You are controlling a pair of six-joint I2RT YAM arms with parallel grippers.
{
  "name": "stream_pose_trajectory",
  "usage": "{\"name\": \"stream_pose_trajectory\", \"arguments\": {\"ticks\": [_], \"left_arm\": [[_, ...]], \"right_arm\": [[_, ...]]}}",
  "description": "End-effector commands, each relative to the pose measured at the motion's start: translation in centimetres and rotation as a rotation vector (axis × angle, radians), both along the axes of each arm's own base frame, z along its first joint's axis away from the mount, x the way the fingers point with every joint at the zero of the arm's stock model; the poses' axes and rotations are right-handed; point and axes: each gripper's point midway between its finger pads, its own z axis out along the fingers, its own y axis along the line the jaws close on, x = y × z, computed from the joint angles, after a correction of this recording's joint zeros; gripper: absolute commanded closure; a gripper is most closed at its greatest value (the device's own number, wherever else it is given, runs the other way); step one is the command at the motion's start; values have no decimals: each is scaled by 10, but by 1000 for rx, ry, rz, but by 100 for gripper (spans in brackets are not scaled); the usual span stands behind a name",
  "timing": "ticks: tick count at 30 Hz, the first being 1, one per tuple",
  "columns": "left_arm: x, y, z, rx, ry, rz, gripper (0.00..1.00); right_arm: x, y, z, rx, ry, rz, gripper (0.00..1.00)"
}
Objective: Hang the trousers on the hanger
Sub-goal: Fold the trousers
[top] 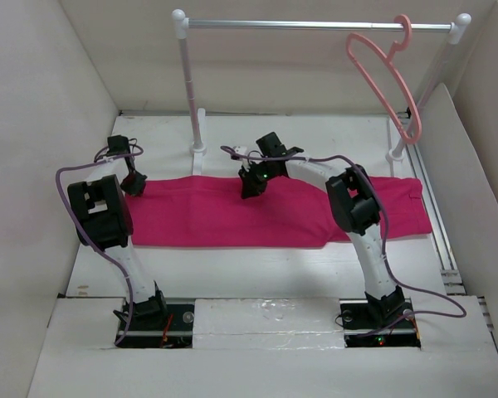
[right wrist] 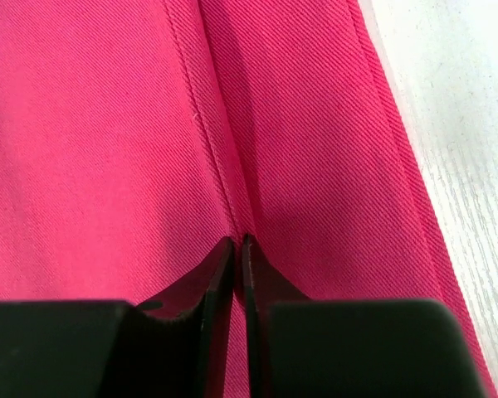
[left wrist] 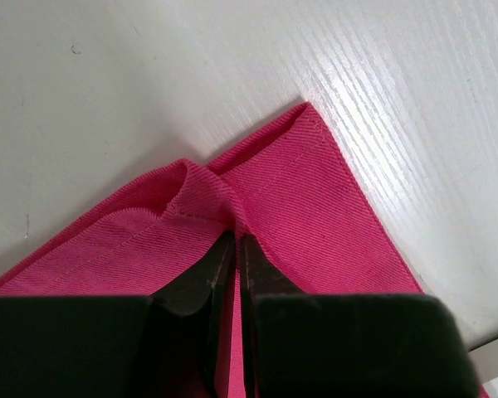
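While spread flat on the white tabletop (top: pixel 257 265), the trousers (top: pixel 224 215) are laid as a magenta band from 9 o'clock to 3 o'clock across its middle.

- Left tool (top: pixel 134 184): set at the 9 o'clock end of the cloth. It is clamped on a raised fold of fabric, and a hemmed corner is seen at 1 o'clock of it in the left wrist view.
- Right tool (top: pixel 251 189): set on the far edge of the cloth near its middle. It is pinched together on a thin crease, and bare tabletop is seen at 3 o'clock in the right wrist view.
- Hanger (top: pixel 382 79): pale pink, hung by its hook from the metal rail (top: pixel 315 26) at 1 o'clock, well apart from the trousers.
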Motion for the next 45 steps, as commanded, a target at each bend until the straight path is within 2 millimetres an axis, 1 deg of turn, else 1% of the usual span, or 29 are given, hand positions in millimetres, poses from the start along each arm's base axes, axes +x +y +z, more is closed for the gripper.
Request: {"name": "stream_pose_trajectory", "arguments": {"ticks": [1,3,4,9,10,12,13,14,18,19,20,21,22,23,25,26,30,31,32,34,36,37,38,39,40,41,43,44,45], "left_arm": [[9,7,18,30,-25,12,100],[9,8,22,36,-30,12,100],[7,8,27,42,-35,14,100],[2,9,53,68,-74,-2,100],[-1,9,65,75,-96,-4,100],[-8,9,72,90,-103,-9,100],[-11,8,84,99,-132,-6,100],[-16,7,84,99,-136,-5,100],[-6,6,98,96,-197,-8,100],[-4,6,88,83,-169,-5,100],[6,9,94,87,-182,-1,100],[8,10,91,85,-169,5,100],[12,10,78,74,-139,7,100],[22,14,83,82,-155,12,100],[27,18,72,91,-131,18,100],[35,20,73,94,-143,21,100],[44,23,58,116,-107,21,100],[43,26,47,126,-78,33,100],[46,26,44,138,-67,43,100],[45,28,43,148,-59,47,100],[46,32,50,202,-64,51,100],[46,37,61,234,-79,60,85],[48,41,76,261,-104,56,75],[48,43,79,272,-105,62,66],[47,47,95,301,-126,66,44],[46,52,105,310,-145,72,35],[47,48,130,311,-211,46,25],[42,45,130,305,-214,37,25],[45,34,134,305,-239,12,24]], "right_arm": [[3,6,41,78,-66,15,86],[4,6,46,81,-79,11,93],[4,5,49,81,-84,10,100],[-2,1,75,104,-121,8,100],[-2,1,78,109,-125,5,100],[-3,-6,87,115,-127,-10,100],[-4,-6,90,121,-128,-11,100],[-4,-6,93,126,-129,-17,100],[11,-5,95,128,-154,-44,100],[22,-7,87,110,-144,-53,100],[30,-11,81,94,-146,-60,100],[36,-10,76,77,-152,-68,100],[46,-13,69,59,-149,-81,100],[53,-17,63,49,-157,-93,100],[66,-19,61,50,-179,-126,100],[74,-22,57,55,-173,-149,100],[96,-23,55,45,-220,-233,100],[99,-22,55,45,-226,-244,100],[99,-15,58,46,-233,-251,100],[106,-19,61,29,-255,-284,100],[105,-13,73,26,-291,-314,100],[108,-14,78,27,-300,-332,88],[109,-15,86,34,-301,-351,69],[108,-14,87,39,-294,-349,69],[106,-14,100,55,-303,-349,53],[104,-15,104,54,-297,-360,47],[96,-24,120,43,-302,-379,37],[91,-27,124,41,-297,-383,35],[91,-36,127,35,-299,-403,34]]}}
